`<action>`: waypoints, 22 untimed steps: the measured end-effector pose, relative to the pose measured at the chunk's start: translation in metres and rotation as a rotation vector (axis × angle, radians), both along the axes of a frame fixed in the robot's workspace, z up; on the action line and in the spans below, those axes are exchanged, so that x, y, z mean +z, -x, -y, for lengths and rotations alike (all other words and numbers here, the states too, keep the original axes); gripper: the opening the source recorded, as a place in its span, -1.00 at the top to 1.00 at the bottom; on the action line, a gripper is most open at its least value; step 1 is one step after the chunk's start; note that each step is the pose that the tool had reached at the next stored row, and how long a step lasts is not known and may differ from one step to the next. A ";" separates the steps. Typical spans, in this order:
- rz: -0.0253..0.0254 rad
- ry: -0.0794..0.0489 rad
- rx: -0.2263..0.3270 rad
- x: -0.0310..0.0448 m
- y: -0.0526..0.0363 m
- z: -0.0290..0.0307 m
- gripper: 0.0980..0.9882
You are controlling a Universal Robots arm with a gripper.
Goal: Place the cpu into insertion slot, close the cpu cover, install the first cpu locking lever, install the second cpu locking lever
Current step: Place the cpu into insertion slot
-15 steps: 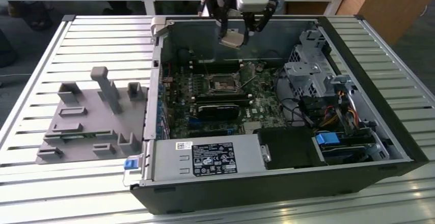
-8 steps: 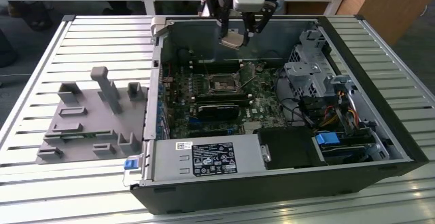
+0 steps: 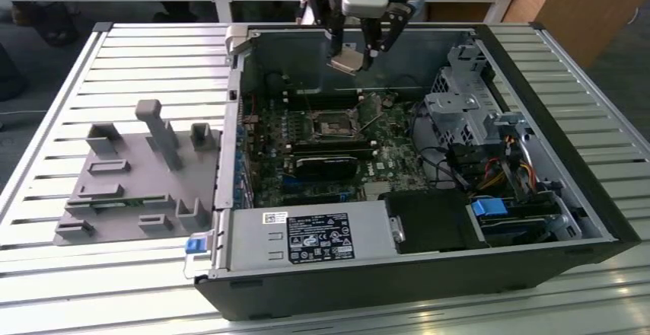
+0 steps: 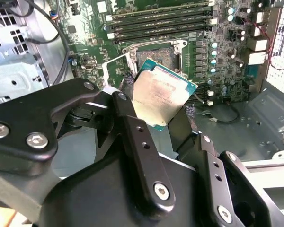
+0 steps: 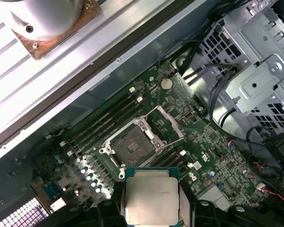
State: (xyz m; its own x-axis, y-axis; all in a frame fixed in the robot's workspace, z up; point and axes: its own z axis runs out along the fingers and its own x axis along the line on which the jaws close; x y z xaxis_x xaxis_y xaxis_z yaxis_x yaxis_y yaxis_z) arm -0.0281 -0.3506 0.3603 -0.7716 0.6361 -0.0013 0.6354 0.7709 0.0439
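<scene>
My gripper (image 3: pixel 355 58) hangs over the far end of the open computer case, shut on the cpu (image 3: pixel 345 63), a flat square chip with a pale metal face. In both wrist views the cpu (image 4: pixel 160 94) (image 5: pixel 150 198) sits clamped by its edges between my black fingers (image 4: pixel 132 137). The insertion slot (image 3: pixel 333 126) (image 4: pixel 156 57) (image 5: pixel 131 145) is a dark square socket with a silvery rim on the green board, well below the chip and bare inside. A thin silvery frame, apparently the cpu cover (image 5: pixel 169 124) (image 4: pixel 114 70), stands swung up beside the slot.
The black case (image 3: pixel 610 221) walls in the board. Memory sticks (image 5: pixel 104 124) lie along one side of the slot; a black card (image 3: pixel 327 164) lies on the other. A metal drive cage (image 3: pixel 462 114) with cables is at the exterior view's right. A grey fixture (image 3: pixel 142 175) rests outside on the slatted table.
</scene>
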 end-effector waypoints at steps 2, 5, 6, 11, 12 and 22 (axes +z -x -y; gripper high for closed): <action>0.0000 0.002 -0.019 -0.0002 0.0000 0.0000 0.00; 0.0000 0.005 -0.049 -0.0004 0.0000 0.0000 0.00; 0.0000 0.006 -0.058 -0.0005 0.0000 0.0000 0.00; 0.0000 0.010 -0.108 -0.0009 0.0000 -0.0001 0.00; -0.0001 0.011 -0.118 -0.0009 0.0000 0.0000 0.00; -0.0004 0.016 -0.234 -0.0018 0.0000 -0.0001 0.00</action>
State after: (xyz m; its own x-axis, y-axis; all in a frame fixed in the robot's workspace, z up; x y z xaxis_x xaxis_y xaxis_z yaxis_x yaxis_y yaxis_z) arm -0.0281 -0.3505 0.3585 -0.6033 0.7974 -0.0123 0.7968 0.6034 0.0328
